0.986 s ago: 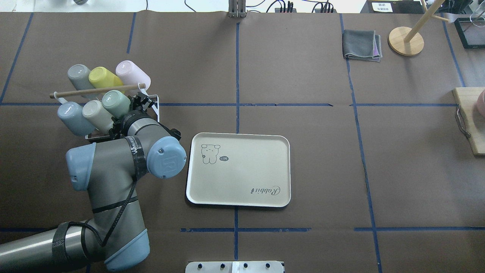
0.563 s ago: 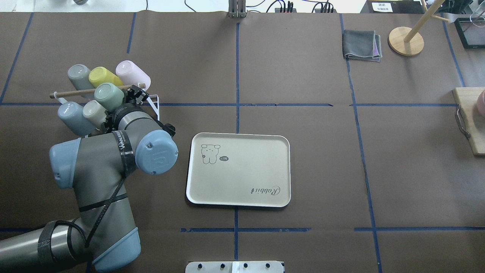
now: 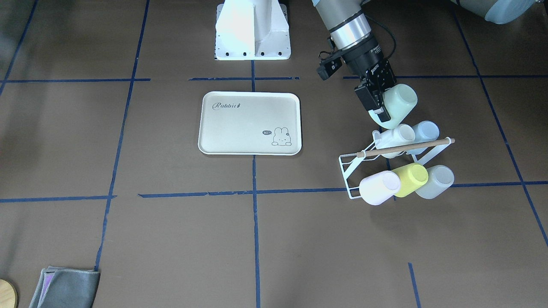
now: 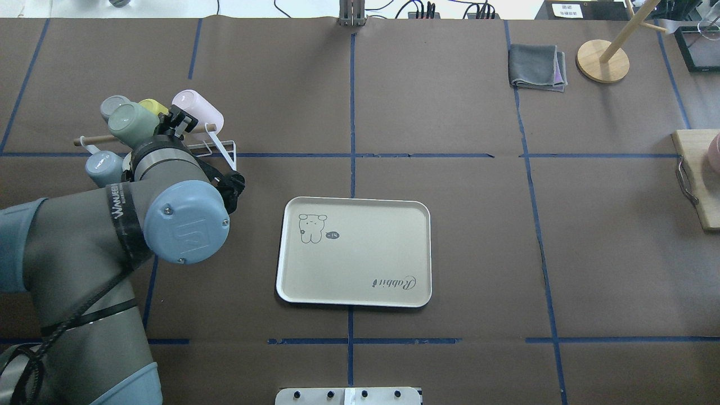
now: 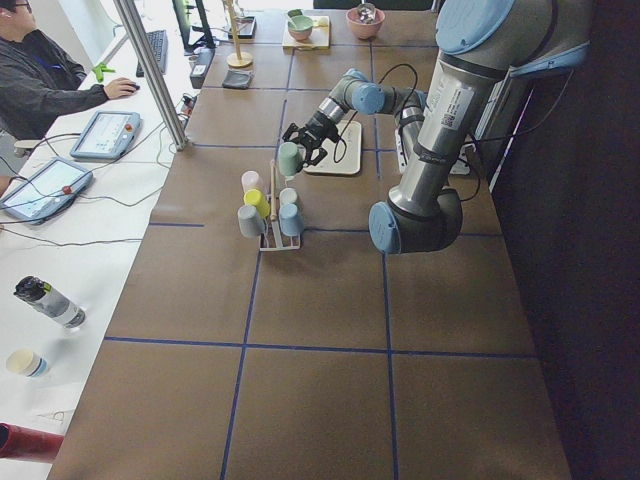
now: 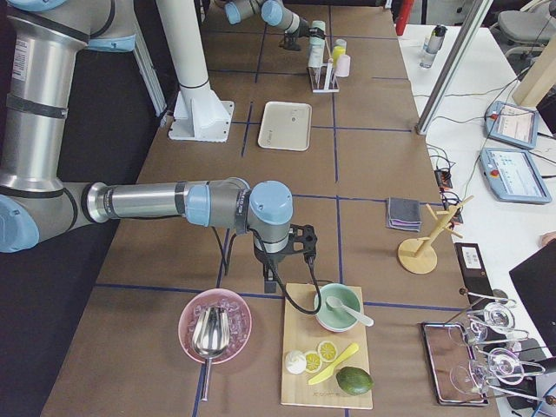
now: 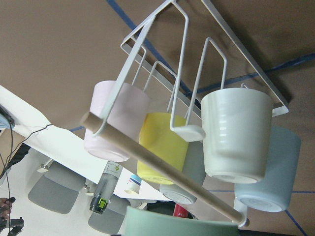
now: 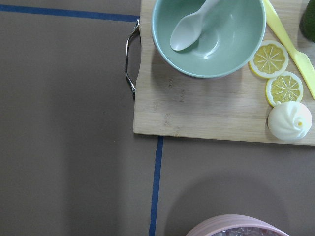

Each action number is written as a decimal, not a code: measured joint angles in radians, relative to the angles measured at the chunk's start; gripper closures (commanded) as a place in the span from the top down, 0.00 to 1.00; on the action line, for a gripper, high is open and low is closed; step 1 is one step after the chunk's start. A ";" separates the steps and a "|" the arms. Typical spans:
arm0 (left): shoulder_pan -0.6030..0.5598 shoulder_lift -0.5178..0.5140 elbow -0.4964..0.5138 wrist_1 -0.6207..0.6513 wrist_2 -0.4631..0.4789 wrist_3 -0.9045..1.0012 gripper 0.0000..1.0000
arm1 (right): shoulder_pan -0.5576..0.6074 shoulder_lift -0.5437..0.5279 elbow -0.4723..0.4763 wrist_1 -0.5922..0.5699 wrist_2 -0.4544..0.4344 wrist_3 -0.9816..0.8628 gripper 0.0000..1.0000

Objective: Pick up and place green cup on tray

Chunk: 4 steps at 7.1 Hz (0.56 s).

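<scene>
The green cup [image 3: 399,104] is pale mint and tilted on its side. My left gripper [image 3: 385,112] is shut on it and holds it in the air just above the white wire rack [image 3: 352,170]. The cup also shows in the overhead view [image 4: 130,124], in the exterior left view [image 5: 290,158], and as a rim at the bottom of the left wrist view [image 7: 172,225]. The cream tray [image 4: 354,253] with the "Rabbit" script lies flat and empty at mid-table, to the right of the rack in the overhead view. My right gripper [image 6: 291,261] hovers by a cutting board far from the tray; it is wide open.
The rack holds a pink cup [image 3: 379,187], a yellow cup [image 3: 411,179], a grey cup [image 3: 436,182], a cream cup [image 3: 396,136] and a pale blue cup [image 3: 426,130] under a wooden rod [image 3: 404,146]. A folded cloth [image 4: 537,66] and a wooden stand [image 4: 602,61] sit far right. The cutting board [image 8: 206,108] carries a bowl.
My left arm has lifted the green cup off the rack, carrying it up and toward the far left in the overhead view. The tray has not moved.
</scene>
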 measured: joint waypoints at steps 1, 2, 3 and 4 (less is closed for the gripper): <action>-0.008 -0.002 -0.045 -0.020 -0.041 -0.094 0.66 | 0.000 0.002 0.000 0.000 0.000 0.001 1.00; -0.025 -0.003 -0.074 -0.072 -0.116 -0.215 0.66 | 0.000 0.004 -0.001 0.000 0.000 0.002 1.00; -0.040 -0.004 -0.086 -0.140 -0.190 -0.343 0.66 | 0.000 0.005 -0.001 0.000 0.000 0.002 1.00; -0.046 -0.004 -0.090 -0.216 -0.249 -0.483 0.66 | 0.000 0.006 -0.001 0.000 0.000 0.003 1.00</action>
